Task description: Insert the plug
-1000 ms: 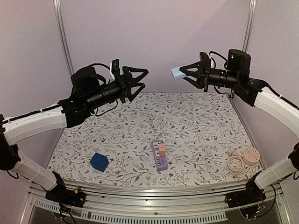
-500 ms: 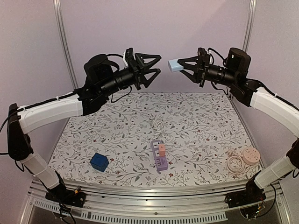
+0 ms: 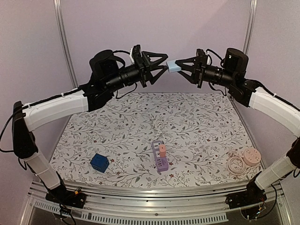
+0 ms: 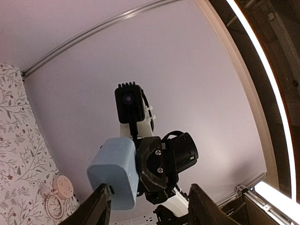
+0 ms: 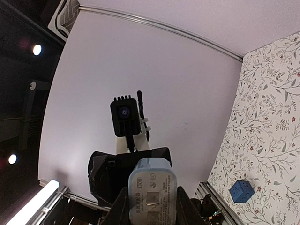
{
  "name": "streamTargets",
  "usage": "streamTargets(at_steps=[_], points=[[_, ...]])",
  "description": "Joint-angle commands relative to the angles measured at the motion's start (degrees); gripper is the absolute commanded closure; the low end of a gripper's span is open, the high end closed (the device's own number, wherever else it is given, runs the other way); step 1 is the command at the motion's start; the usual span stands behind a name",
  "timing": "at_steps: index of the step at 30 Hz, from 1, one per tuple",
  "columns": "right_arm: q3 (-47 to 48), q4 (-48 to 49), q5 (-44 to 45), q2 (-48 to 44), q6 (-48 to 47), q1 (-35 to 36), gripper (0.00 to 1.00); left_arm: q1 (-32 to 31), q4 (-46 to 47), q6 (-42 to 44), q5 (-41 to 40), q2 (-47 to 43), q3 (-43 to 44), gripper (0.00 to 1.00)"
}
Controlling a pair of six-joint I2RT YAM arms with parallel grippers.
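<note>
Pinching the light blue plug tight, the right fingers hold it up. The left fingers stand open right beside the plug. The flowery surface lies far below it.

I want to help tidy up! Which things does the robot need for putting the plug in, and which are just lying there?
For the job:
light blue plug, held in the right gripper
left gripper, open beside it
blue cube, probably the socket

Just lying about:
purple rack
white cord bundle
pink disc
pink coil
</note>
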Motion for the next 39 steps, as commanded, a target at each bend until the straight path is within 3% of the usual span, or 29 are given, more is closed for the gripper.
streamTargets(at_steps=[1,5,13,23,33,39], points=[[2.7,-0.71,1.01,0.38,-1.36,0.38,1.0,-0.34,-2.29,-1.06,2.33,1.71,1.2,0.43],[3.94,-2.42,1.45,0.22,-2.47,0.35,1.0,-0.11,-4.37,-0.3,2.32,1.26,0.49,0.4],[6.77,-6.79,0.33,1.14,-4.87,0.34,1.0,-0.11,-3.9,-0.38,5.07,4.19,4.45,0.43],[7.9,-8.4,-0.76,2.11,-6.27,0.38,1.0,-0.02,-2.27,-1.1,5.68,5.93,5.61,0.56],[6.85,-10.15,-2.12,1.59,-7.37,0.37,1.0,0.14,-0.2,-1.64,5.15,4.53,2.93,0.59],[5.87,-10.02,-2.51,0.82,-7.15,0.38,1.0,0.23,0.71,-1.92,5.15,3.25,0.41,0.66]])
